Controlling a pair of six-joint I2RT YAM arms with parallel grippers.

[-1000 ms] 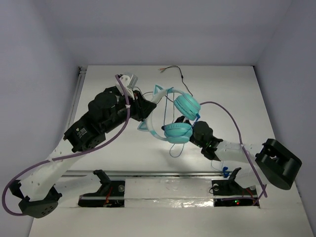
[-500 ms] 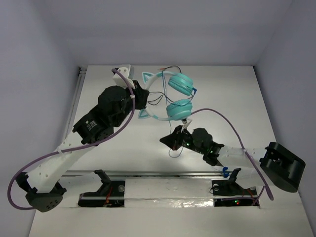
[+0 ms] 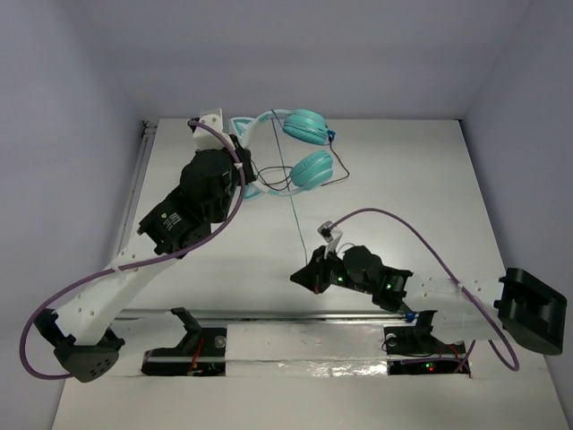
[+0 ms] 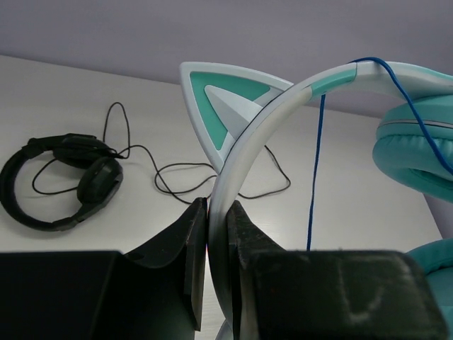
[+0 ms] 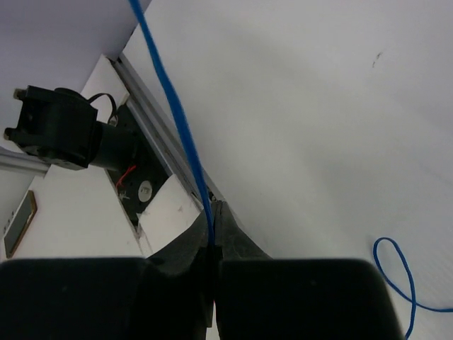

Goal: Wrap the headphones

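- Firstly, the left hand (image 4: 216, 207), at about 11 o'clock on the worktop (image 3: 403, 179), is clamped on the headband (image 4: 241, 149) of the headphones (image 3: 311, 168). I judge that this anchors them for the wrapping.
- Beyond it, at 9 o'clock in the left wrist view, the black headphones (image 4: 67, 180) lie untouched.
- From 12 o'clock the blue cable (image 5: 172, 106) runs taut toward 6 o'clock, probably stretched for winding.
- Lastly, the right hand (image 5: 212, 228) is pinched together on that cable.
- Count: two hands, two teal ear cups (image 3: 304, 125), one blue cable, one black pair.
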